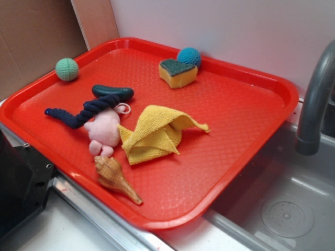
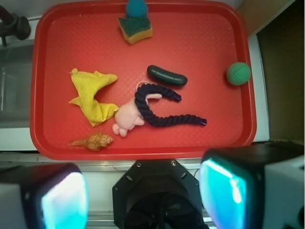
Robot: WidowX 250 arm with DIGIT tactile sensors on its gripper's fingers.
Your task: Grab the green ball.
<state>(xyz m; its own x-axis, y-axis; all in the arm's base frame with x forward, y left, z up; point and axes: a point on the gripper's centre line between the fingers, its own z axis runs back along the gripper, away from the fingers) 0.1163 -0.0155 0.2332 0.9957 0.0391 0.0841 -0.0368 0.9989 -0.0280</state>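
Wrist view: the large red plastic tray (image 2: pixel 52 143) with a raised rim is seen from above, and the 2 pale-padded gripper fingers (image 2: pixel 64 202) are shown at the bottom corners of the frame, spread wide apart with nothing held between them. The gripper (image 2: pixel 147 198) is positioned off the near edge of the tray, well apart from every object.

The small pale mint-green crocheted yarn ball (image 2: pixel 238 73) is located at the right rim of the tray in this view; in the exterior view the same ball (image 1: pixel 67 69) is seen about midway along the upper-left side, resting on or against the rim, though exact contact cannot be confirmed.

A darker teal-blue yarn ball (image 2: pixel 136 7) is found at the far rim, touching a yellow sponge with a dark green scouring face (image 2: pixel 135 29). A dark green cucumber-shaped toy (image 2: pixel 167 75) lies near the tray centre. A navy twisted rope (image 2: pixel 164 114) is draped over a pink plush toy (image 2: pixel 127 118). A crumpled yellow cloth (image 2: pixel 93 95) lies just beside the plush toy, and a brown spiral seashell (image 2: pixel 94 141) lies near the front rim.

In the exterior view, a grey sink basin (image 1: pixel 285 209) and a grey faucet (image 1: pixel 314 99) are seen beside the tray.
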